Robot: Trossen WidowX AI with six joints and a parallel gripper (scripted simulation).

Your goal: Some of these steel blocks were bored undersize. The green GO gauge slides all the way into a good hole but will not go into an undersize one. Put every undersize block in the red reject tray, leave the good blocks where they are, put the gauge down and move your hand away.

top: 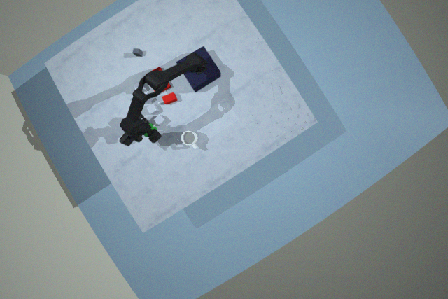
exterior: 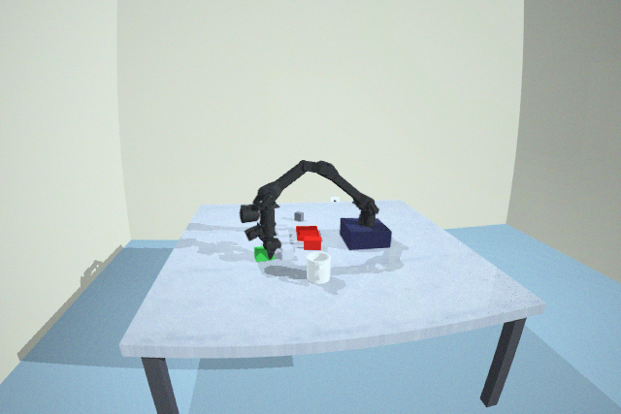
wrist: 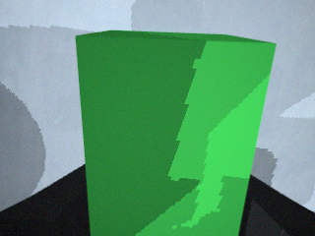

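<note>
Nearest, the mug (top: pixel 189 138) (exterior: pixel 318 269) stands upright, apart from the work. A bit farther, to its left, the gripper (top: pixel 145 131) (exterior: pixel 271 255) (wrist: pixel 162 164) points down w/ its fingers pinching the green gauge (top: pixel 152 128) (exterior: pixel 260 253) (wrist: pixel 148 123), low over the table; contact w/ the top can't be told. Pale blocks (top: pixel 159 119) (exterior: pixel 278 253) sit just right of it, partly hidden; bores too small to read. Farther right: a small red box (top: pixel 169 98) (exterior: pixel 312 242), then the red tray (top: pixel 157 68) (exterior: pixel 307 227), partly behind the arm in the top view. The navy base (top: pixel 198 84) (exterior: pixel 368 238) is far right; a grey cube (top: pixel 137 52) (exterior: pixel 299 215) is farthest.

Step in hand is prob. gauging, no verdict visible. Next move: get the gauge square over a bore, lower gently, check depth. Slight tilt could jam it & fake a reject.
</note>
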